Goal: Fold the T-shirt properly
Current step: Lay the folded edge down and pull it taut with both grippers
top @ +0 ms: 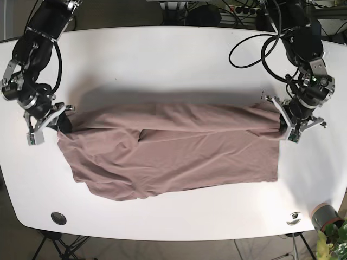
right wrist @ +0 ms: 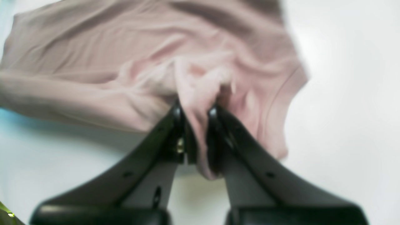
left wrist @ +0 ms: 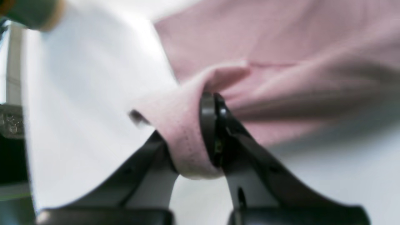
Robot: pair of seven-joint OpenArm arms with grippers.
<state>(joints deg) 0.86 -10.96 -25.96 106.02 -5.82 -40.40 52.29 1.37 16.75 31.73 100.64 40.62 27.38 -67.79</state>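
Nearest the lens in the left wrist view, the left gripper [left wrist: 193, 137] is clamped on a rolled, hemmed edge of the pink T-shirt [left wrist: 281, 47], the fabric bunched between its 2 fingers and the rest of the garment spreading away beyond them over the white table [left wrist: 87, 93]. In the right wrist view the right gripper [right wrist: 195, 137] is likewise closed on a gathered pinch of the same T-shirt [right wrist: 93, 62], which fans out ahead of the fingertips and to its side. From the base view there is 1 T-shirt [top: 179, 151] and 2 grippers, 1 at each end: the right gripper [top: 60, 123] holds the end at the view's left, the left gripper [top: 286, 123] the end at the view's right. The shirt's long axis runs straight between the 2 hands, and the held edge is drawn into a taut fold line, with the loose bulk lying on the near side of that line, toward the table's front edge. Neither arm is nearer; each already has its corner. The coming fold likely depends on both hands first drawing that line back together, away from the loose bulk, to spread the cloth out. Farther off, 1 small potted plant [top: 325, 219] sits past the table's front corner.
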